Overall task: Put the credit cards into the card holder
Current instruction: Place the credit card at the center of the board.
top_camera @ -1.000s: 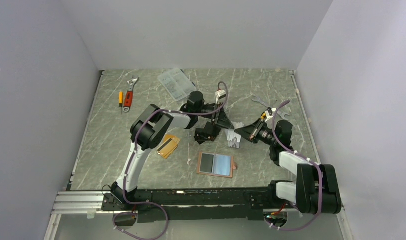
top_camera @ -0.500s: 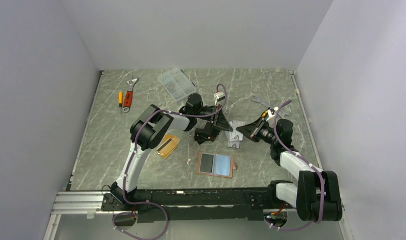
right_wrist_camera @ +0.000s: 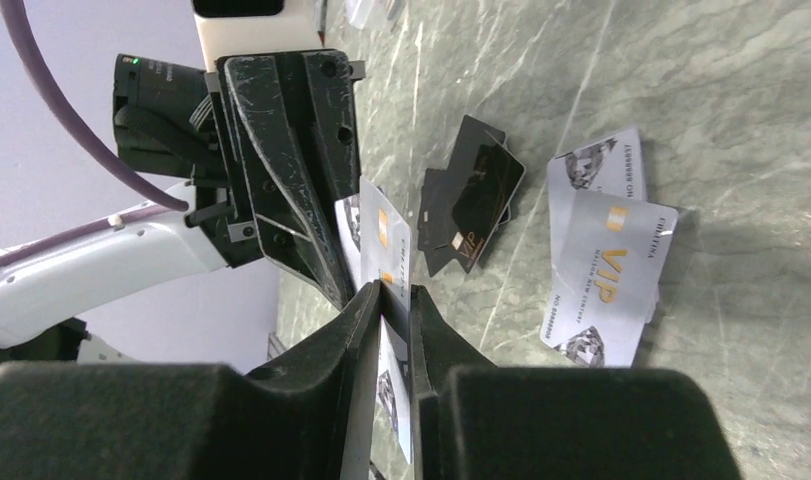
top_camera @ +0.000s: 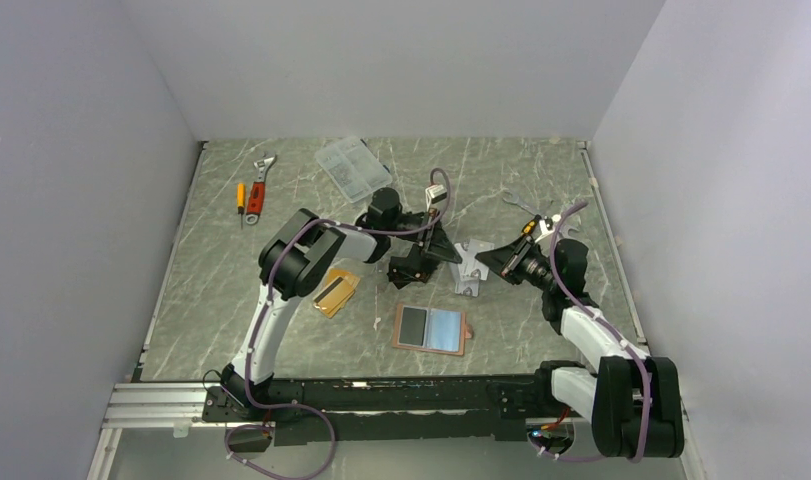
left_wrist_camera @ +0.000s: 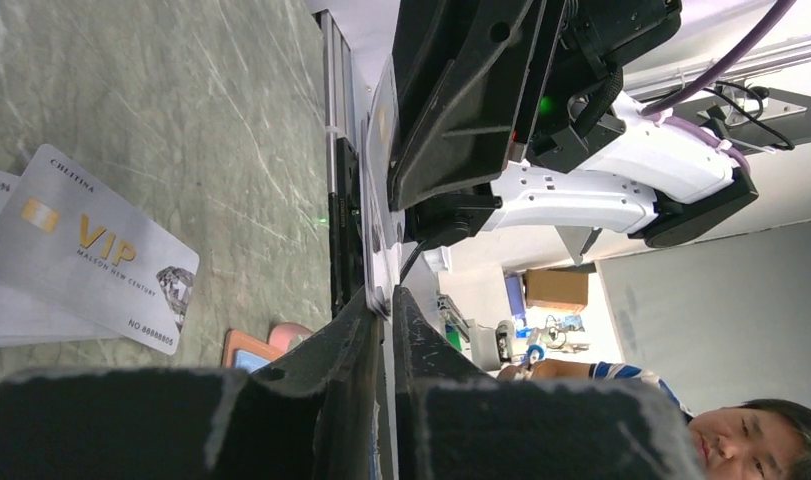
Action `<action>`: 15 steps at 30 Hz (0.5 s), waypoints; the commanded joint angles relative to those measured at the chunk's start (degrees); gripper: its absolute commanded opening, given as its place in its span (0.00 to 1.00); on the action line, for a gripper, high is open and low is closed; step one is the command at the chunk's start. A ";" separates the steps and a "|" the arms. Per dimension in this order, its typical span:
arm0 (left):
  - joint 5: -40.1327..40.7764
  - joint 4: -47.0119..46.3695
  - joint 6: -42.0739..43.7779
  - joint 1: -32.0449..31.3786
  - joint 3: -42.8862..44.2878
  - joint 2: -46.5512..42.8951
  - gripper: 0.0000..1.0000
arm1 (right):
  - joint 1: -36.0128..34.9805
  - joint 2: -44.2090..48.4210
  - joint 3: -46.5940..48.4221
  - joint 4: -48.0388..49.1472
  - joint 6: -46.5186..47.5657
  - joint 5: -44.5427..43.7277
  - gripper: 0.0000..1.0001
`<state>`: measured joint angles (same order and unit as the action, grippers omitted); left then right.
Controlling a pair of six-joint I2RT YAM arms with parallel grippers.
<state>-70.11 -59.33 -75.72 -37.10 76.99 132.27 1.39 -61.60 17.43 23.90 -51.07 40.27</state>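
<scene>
Your left gripper (left_wrist_camera: 383, 312) has its fingers pressed nearly together on the thin edge of a silver card (right_wrist_camera: 389, 250), which it pinches in the air above the middle of the table (top_camera: 231, 300). Your right gripper (right_wrist_camera: 393, 300) meets it from the other side. Its two fingertips stand close to both faces of a second silver card, which overlaps the first, but I cannot tell whether they press on it or only stand around it.

You hold this card about flat, not on its edge. Its long axis runs roughly from the near edge of the table toward the far edge, and the face with the gold chip shows in the right wrist view.

Two more silver cards (right_wrist_camera: 606, 265) lie flat and partly overlapped on the table, just beside the right gripper, with the word VIP upward. Their long axis runs roughly from the near edge toward the far edge. A black flat piece (right_wrist_camera: 471, 205) lies near them, below the left gripper.

Toward the left edge you have the orange-gold card (top_camera: 335, 292) with a dark stripe. It lies flat, and its long axis goes diagonally, near-left to far-right.

Closer to the middle of the near edge, the card holder (top_camera: 431, 328) lies open and flat with the inside upward. Its long axis is parallel to that edge and its snap tab points toward the right edge. It is apart from all cards.
</scene>
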 commanded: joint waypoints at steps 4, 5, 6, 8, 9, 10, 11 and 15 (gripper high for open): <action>-1.26 -1.85 3.18 2.72 -1.21 -4.34 0.13 | 1.33 1.47 -0.21 -4.35 3.05 -5.16 0.17; -1.14 -1.34 3.36 2.80 -1.23 -4.24 0.13 | 1.29 1.55 -0.21 -4.65 3.15 -5.18 0.17; -0.95 -1.16 3.38 2.74 -1.16 -4.03 0.12 | 1.41 1.68 -0.27 -4.73 3.21 -5.23 0.17; -0.66 -0.28 3.89 2.81 -1.02 -3.67 0.11 | 1.60 2.25 -0.54 -4.92 3.17 -5.43 0.16; -0.26 0.91 4.85 2.82 -0.93 -3.54 0.11 | 1.73 2.56 -0.55 -5.11 3.17 -5.35 0.14; 0.09 2.62 6.09 2.76 -0.61 -3.32 0.11 | 1.76 2.99 -0.56 -5.56 3.21 -5.45 0.11; 0.45 5.22 8.18 2.66 -0.04 -3.12 0.11 | 1.77 3.53 -0.51 -6.06 3.37 -5.63 0.08; 3.35 18.15 17.47 1.95 3.66 -1.47 0.11 | 1.95 7.20 0.37 -11.89 4.37 -7.93 0.00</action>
<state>-69.43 -52.05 -68.36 -34.13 76.27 132.14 2.92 -57.93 17.08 16.80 -48.58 35.20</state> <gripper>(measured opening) 0.112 0.016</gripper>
